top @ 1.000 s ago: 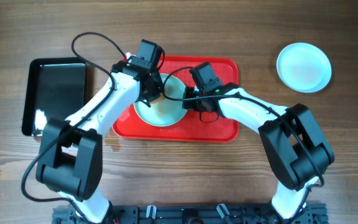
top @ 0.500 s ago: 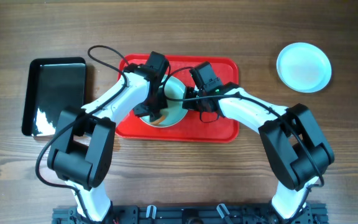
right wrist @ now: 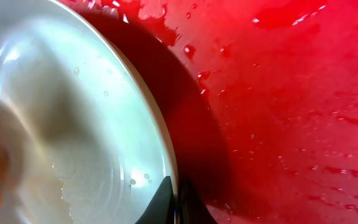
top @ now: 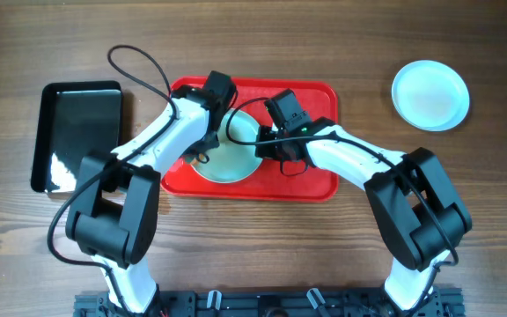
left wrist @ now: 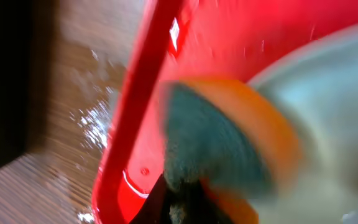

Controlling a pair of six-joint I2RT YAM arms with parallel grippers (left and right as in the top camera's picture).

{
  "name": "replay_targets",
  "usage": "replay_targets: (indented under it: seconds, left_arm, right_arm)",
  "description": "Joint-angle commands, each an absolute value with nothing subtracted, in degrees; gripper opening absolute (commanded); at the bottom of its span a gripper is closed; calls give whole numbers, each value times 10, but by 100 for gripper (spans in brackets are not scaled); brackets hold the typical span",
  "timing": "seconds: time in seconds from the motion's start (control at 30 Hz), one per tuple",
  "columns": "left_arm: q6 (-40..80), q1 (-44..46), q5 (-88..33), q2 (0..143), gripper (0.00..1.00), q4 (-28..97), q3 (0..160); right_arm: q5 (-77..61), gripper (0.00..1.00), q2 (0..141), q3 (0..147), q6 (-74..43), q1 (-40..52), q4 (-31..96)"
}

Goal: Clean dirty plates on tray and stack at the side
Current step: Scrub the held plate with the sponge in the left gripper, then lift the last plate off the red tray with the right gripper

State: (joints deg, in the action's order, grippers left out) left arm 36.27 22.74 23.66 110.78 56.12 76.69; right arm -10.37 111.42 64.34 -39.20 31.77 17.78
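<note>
A wet, glossy, pale round plate (top: 236,160) sits in the red plastic tray (top: 315,180), on its 9 o'clock side. The left claw (left wrist: 182,208) clamps a fuzzy orange-green sponge (left wrist: 222,137); the right claw (right wrist: 174,198) pinches the plate's 3 o'clock rim.

Both my arms reach in from the near edge and meet over the middle. My left arm runs up and across to the right, elbow low on my left side. Its wrist is bent over, so the left gripper (top: 206,145) points down, jaws clamped tight on the sponge (left wrist: 222,137). That wrist view is all blur. My right arm bows up and to the left, forearm stretched, wrist cocked. The right gripper (top: 264,143) angles down toward its partner, jaws pinched together on the rim of the plate (right wrist: 73,112). The two grippers are near each other but apart.
</note>
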Motion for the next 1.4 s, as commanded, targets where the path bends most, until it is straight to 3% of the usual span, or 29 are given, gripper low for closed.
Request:
replay_targets:
  seconds: [0.0,0.2,0.47,0.8,1.07,1.37]
  left_arm:
    - [410,213,253,1079,4,562,815]
    - [410,202,167,1017,4,588,825]
    - [408,177,127,1005,4,660,818]
    - [319,179,15,1007,4,604,789]
    - [319,179,13,1007,4,594,786]
    - [319,179,13,1007,5,594,786]
  right_arm:
    - [-42,4,1128,635,-390,305,195]
    - [-25,4,1101,656,-362,303,225]
    - [128,4,1014,734,-335,303,355]
    - [341,4,890,791,-149,333,393]
    - [516,4,864,791,60,394,362]
    - [662,4,864,791,181,432,322]
